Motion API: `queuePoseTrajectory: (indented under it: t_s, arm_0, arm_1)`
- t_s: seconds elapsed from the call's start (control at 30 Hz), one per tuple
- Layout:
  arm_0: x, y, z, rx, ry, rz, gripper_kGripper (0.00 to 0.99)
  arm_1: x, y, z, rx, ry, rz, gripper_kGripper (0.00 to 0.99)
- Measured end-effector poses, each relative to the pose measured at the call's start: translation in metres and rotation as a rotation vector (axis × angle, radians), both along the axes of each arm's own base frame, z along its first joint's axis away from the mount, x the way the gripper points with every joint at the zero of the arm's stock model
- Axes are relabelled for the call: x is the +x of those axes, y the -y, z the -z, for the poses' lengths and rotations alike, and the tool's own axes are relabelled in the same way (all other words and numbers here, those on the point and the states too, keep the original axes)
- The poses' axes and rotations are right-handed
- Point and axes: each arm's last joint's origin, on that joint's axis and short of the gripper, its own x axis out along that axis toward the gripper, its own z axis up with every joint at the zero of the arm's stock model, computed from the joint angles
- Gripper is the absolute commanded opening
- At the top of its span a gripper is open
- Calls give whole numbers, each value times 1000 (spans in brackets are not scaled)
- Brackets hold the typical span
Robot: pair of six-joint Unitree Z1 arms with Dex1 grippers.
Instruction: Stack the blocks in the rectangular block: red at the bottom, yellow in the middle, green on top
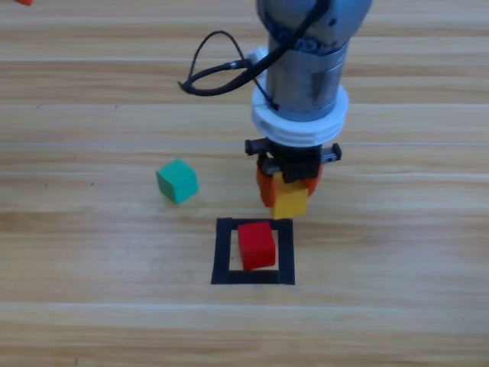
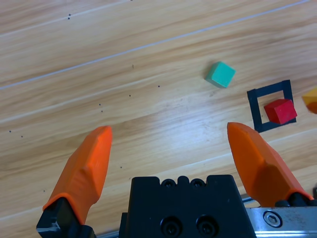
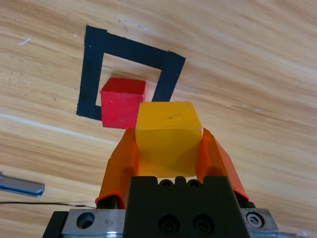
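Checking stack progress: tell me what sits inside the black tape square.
Only the red cube sits inside the tape square, nothing on top. The right gripper holds the yellow cube just beyond it. The wood under the cube is hidden.

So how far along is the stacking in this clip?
Done: the small red cube sits inside the black tape square. In hand: the right hand is shut on the small yellow cube, held just beyond the square's far edge, not yet on the red one. Left: placing yellow, then the teal-green cube, which lies on the wooden table apart from the square. The left hand waits open.
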Motion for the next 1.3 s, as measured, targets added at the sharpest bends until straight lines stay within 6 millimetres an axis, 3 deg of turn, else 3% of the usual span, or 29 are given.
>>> queuePoseTrajectory:
  t_s: [0.3,0.47,0.6,0.87,1.13,1.2,1.27,1.3]
  arm_0:
    - [-14,-16,-13,-30,54,14,990]
    - [-16,-17,2,-38,24,20,990]
    - [-19,-16,2,-57,36,29,990]
    - [-21,-15,11,-79,30,41,990]
    - [-25,-15,17,-87,24,46,990]
    - [-26,-15,16,-92,35,49,990]
    - [-26,-15,15,-97,40,51,990]
    - [-26,-15,15,-98,41,51,990]
  arm_1:
    - [-8,-14,-2,16,10,-21,0]
    - [-13,-19,-3,40,-6,-29,0]
    - [-17,-24,0,39,-13,-28,0]
    - [-15,-34,32,-8,-47,-5,0]
    - [-15,-34,32,-7,-46,2,15]
    - [-15,-34,32,-7,-46,5,348]
    - [-15,-34,32,-7,-46,6,871]
    - [-15,-34,32,-6,-46,6,973]
